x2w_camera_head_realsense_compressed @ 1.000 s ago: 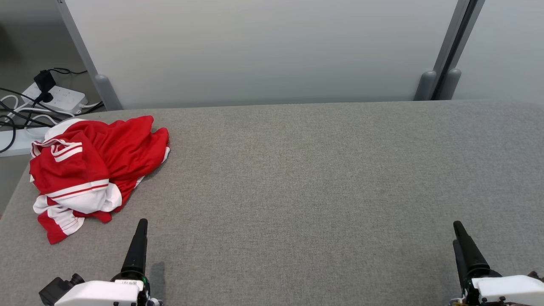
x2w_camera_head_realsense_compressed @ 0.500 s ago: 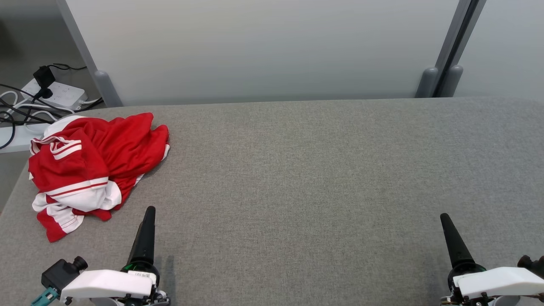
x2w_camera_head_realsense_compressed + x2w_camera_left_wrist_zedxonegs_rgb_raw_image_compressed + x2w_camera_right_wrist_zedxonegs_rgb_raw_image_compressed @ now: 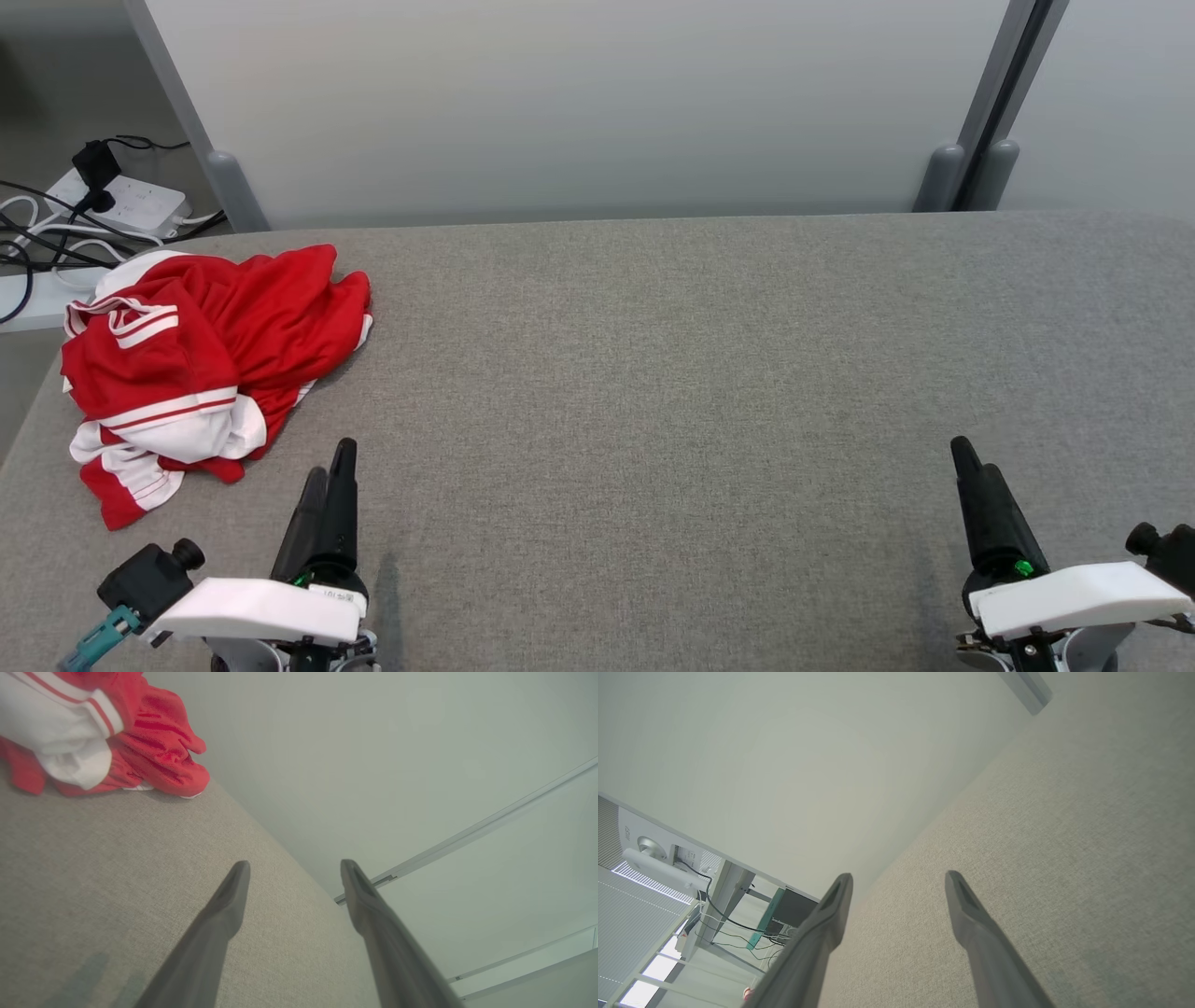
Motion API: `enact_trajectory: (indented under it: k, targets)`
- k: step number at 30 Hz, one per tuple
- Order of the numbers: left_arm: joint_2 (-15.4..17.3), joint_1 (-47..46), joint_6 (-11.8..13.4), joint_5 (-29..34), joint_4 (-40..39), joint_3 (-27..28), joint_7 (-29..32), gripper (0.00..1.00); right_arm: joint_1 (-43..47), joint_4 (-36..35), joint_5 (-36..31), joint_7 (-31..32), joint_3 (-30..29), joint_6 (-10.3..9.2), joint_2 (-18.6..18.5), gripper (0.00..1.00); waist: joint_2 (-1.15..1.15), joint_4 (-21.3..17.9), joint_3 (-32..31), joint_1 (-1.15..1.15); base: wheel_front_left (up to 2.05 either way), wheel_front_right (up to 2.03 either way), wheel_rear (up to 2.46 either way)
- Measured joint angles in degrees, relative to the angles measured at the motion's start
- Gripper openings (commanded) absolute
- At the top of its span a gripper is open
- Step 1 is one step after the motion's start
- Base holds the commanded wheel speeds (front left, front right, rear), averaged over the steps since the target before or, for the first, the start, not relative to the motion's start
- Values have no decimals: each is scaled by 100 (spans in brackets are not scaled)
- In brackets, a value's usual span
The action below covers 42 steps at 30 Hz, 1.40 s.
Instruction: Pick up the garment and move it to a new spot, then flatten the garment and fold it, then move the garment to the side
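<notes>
**Garment not yet taken: mind the left edge**

The table point(image 3: 672, 373), with its grey cloth cover, fills most of your head view. A pale panel point(image 3: 560, 112) closes its far side. The garment point(image 3: 205, 355), red with white stripes, lies crumpled in a heap at the far left corner. It is very close to the left edge, and a white part seems to reach the edge itself.

Your left gripper point(image 3: 330, 459) is the nearer one, just to the right of the heap's near end and not touching it. Its jaws are spread wide and hold nothing. Your right gripper point(image 3: 971, 457) is well apart, on the other side of the table, also spread and empty. Beyond the left corner, lower than the table, lie a power strip point(image 3: 131, 205) and cables point(image 3: 37, 247).

I think the first danger is the edge. If you push the heap to the left as you come in, it may slide off the table toward the cables. The second is the heap itself: a pinch on one top fold may lift only a sleeve and leave the rest dragging. The third is the cover, because if you go too low the fingertips may catch the grey cloth together with the garment.
</notes>
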Motion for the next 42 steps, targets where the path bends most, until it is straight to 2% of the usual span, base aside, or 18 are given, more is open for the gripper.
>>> enact_trajectory:
  k: [15, 42]
  targets:
    - [-1, -50, -1, 1051, -116, -90, -230, 100, -2, -209, -870, -253, 292, 0, -42, 100, 0, 14, -38, 0, 0, 0, 0]
    - [0, -338, -7, 2889, -182, -100, -680, 100, -98, -593, -2704, -702, 341, 1, -66, 100, 0, 24, 17, 0, 0, 0, 0]
